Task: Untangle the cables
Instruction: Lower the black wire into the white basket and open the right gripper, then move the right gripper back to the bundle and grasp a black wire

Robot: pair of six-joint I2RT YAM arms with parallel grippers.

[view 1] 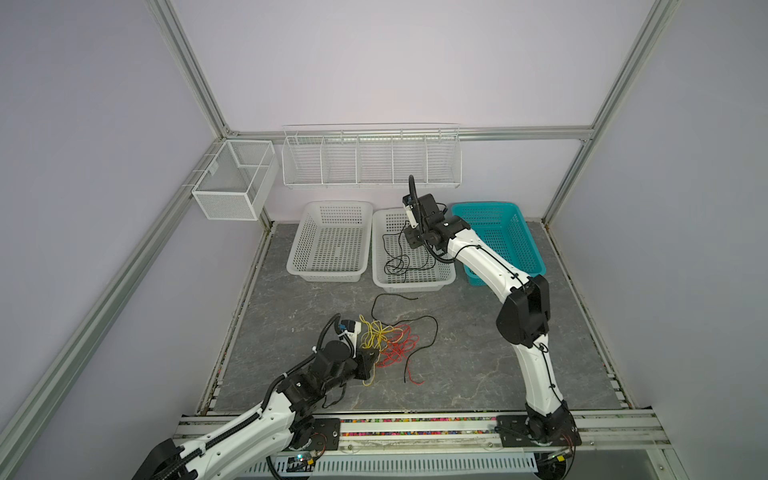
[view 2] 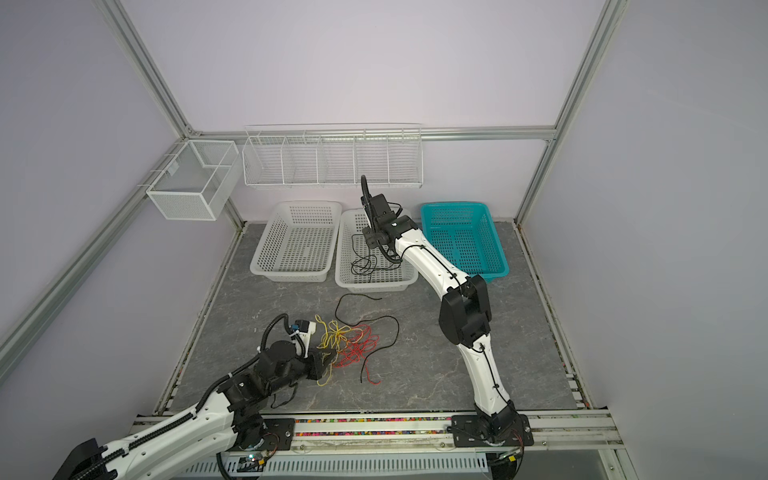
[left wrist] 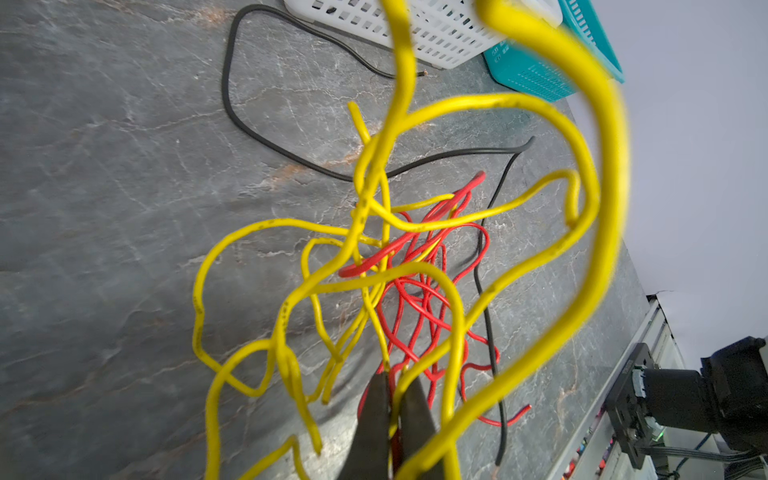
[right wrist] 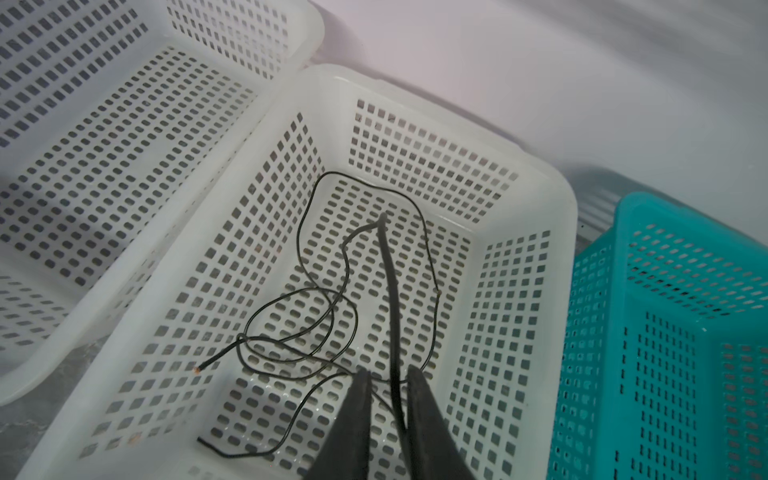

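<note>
1. Two yellow cable (left wrist: 613, 174) loops blur near lens, half hiding red cable (left wrist: 357, 269).
2. Left gripper (left wrist: 390, 409) clamps yellow cable; tangle (view 1: 388, 345) on table (left wrist: 104, 208).
3. Right gripper (right wrist: 388, 399) slightly parted, black cable (right wrist: 390, 311) between, coiled in basket (right wrist: 565, 257).

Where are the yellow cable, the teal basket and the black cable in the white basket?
yellow cable (left wrist: 498, 98): left wrist view, upper loop.
teal basket (view 1: 498, 241): in a top view, bare floor.
black cable (right wrist: 390, 291): right wrist view, upright strand.

1 cable (right wrist: 390, 291) in middle basket (right wrist: 415, 91)
</note>
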